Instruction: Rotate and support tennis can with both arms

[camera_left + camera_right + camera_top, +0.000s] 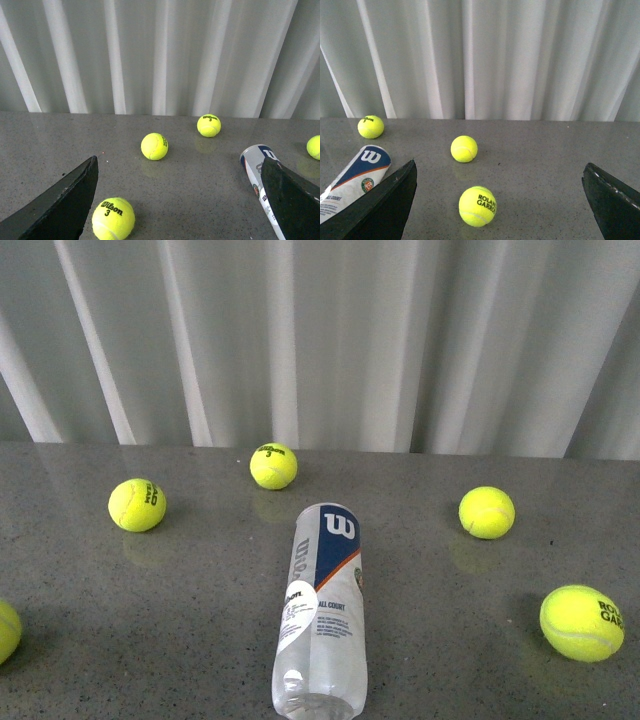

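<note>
Finding: the tennis can [322, 610] lies on its side, untouched, at the near centre of the grey table [170, 660]. Its long axis runs from 6 to 12 o'clock, with the blue Wilson end at 12 and the clear end at 6. Yellow tennis balls lie apart from it: far ball [273, 466] at 12 o'clock, left ball [137, 505] at 10, right ball [487, 512] at 2, near-right ball [581, 623] at 3, and edge ball [5, 630] at 9. The left gripper [178, 162] and right gripper [500, 164] each hang over the table with fingers spread wide, gripping nothing.
</note>
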